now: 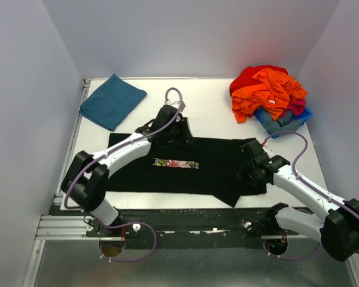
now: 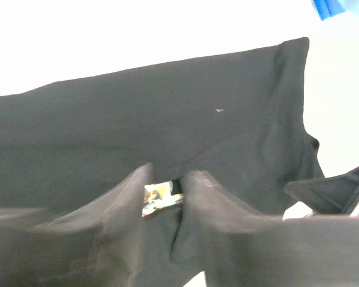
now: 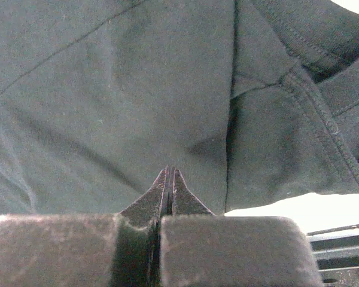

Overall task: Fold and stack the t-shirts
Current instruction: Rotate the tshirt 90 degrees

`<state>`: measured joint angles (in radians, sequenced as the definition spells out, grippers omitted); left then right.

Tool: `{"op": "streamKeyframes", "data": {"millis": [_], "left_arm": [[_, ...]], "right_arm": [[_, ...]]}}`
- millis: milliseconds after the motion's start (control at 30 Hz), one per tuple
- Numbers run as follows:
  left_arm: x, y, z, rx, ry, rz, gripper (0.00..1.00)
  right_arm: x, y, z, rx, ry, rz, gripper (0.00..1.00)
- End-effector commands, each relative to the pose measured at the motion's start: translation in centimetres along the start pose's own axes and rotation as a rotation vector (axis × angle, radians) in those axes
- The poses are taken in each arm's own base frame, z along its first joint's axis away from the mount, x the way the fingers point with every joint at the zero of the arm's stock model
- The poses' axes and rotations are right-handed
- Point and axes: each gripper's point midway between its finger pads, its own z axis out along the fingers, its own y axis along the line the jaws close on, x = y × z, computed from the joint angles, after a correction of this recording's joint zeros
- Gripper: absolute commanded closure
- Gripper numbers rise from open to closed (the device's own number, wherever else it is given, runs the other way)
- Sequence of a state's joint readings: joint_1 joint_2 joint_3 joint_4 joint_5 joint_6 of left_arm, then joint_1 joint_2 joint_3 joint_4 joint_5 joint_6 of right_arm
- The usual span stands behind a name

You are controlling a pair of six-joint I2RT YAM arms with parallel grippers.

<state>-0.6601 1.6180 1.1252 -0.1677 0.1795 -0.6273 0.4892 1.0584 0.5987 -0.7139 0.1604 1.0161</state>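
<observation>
The black t-shirt (image 1: 185,170) lies flat across the near half of the table, folded into a wide band. Only a strip of its floral print (image 1: 176,163) shows. My left gripper (image 1: 167,127) is at the shirt's far edge. In the left wrist view its fingers (image 2: 194,191) stand a little apart, with nothing between them. My right gripper (image 1: 249,162) rests on the shirt's right part. Its fingertips (image 3: 175,191) are pressed together on the cloth (image 3: 137,89). The teal-blue shirt (image 1: 112,100) lies folded at the back left.
A blue bin (image 1: 284,121) at the back right holds a heap of orange and red clothes (image 1: 268,89). White walls close in the table on three sides. The arms' rail (image 1: 185,224) runs along the near edge.
</observation>
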Motion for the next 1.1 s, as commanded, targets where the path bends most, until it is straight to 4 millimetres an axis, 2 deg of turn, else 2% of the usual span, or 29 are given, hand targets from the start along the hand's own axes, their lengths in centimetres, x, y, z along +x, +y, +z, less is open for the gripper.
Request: {"op": "streamKeyframes", "data": {"millis": [0, 100, 167, 267, 300, 433, 600, 767, 900, 1067], "left_arm": [[-0.9, 8.8, -3.5, -0.277, -0.128, -0.128, 1.0], [-1.6, 12.1, -5.8, -0.338, -0.202, -0.205, 1.0], [-1.6, 14.6, -7.3, -0.442, -0.263, -0.277, 1.0], [0.0, 19.7, -9.7, -0.702, -0.373, -0.484, 1.0], [0.7, 21.0, -10.1, -0.761, -0.38, -0.516, 1.0], [0.5, 23.4, -9.4, -0.823, -0.33, -0.48, 1.0], [1.4, 25.6, -7.8, -0.932, -0.194, -0.503, 1.0], [4.1, 26.5, -6.6, -0.987, -0.06, -0.555, 1.0], [7.9, 26.1, -6.3, -0.969, 0.034, -0.644, 1.0], [11.8, 24.6, -7.6, -0.955, 0.078, -0.696, 1.0]], "right_arm": [[-2.1, 0.0, 0.5, 0.044, -0.1, 0.051, 0.99], [-1.9, 0.2, 1.0, 0.045, -0.086, 0.039, 0.99], [-1.9, 0.3, 1.3, 0.057, -0.084, 0.041, 0.99], [-2.6, 0.7, 1.4, 0.074, -0.095, 0.042, 0.99], [-2.8, 1.0, 1.4, 0.077, -0.1, 0.039, 0.99], [-3.8, 1.5, 1.5, 0.104, -0.118, 0.031, 0.99], [-4.5, 2.0, 2.2, 0.152, -0.12, 0.023, 0.99], [-4.4, 2.2, 3.9, 0.218, -0.066, 0.014, 0.99], [-3.7, 2.9, 5.8, 0.256, 0.006, -0.024, 0.99], [-3.9, 5.0, 8.2, 0.259, 0.071, -0.109, 0.99]]}}
